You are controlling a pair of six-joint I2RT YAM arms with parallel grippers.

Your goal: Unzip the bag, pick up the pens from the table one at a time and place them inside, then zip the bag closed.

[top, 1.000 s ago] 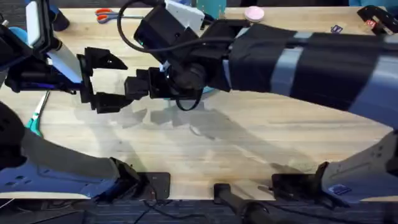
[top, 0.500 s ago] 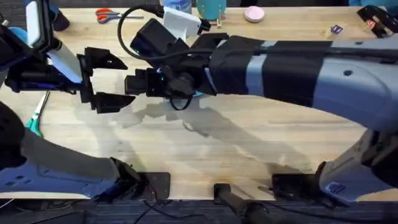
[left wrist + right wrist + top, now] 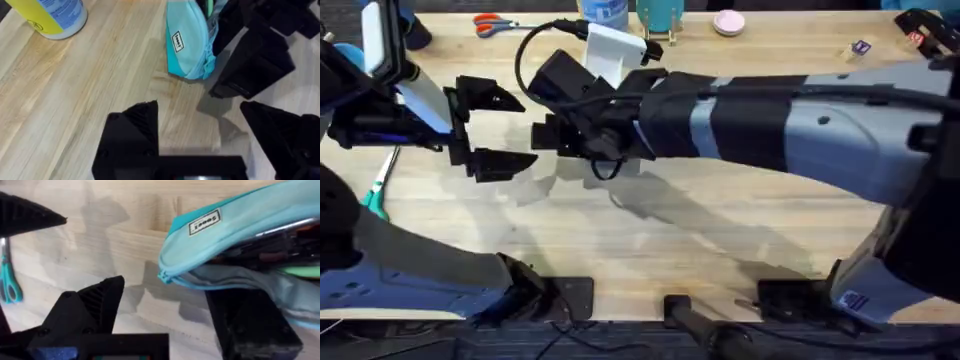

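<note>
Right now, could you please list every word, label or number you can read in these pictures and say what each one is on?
No text here reads with certainty.
Pouch: a small white tag with dark lettering, too blurred to read.
Blue-and-yellow container: small print on its label, too small to read.
Small item at the table's far edge: markings unreadable.

Orange-handled scissors [image 3: 492, 21], a pink disc [image 3: 727, 21] and teal-handled scissors [image 3: 377, 187] lie apart.

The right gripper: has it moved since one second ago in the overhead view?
Yes. The right gripper has shifted slightly toward the table's far edge, nearer the orange scissors.
</note>
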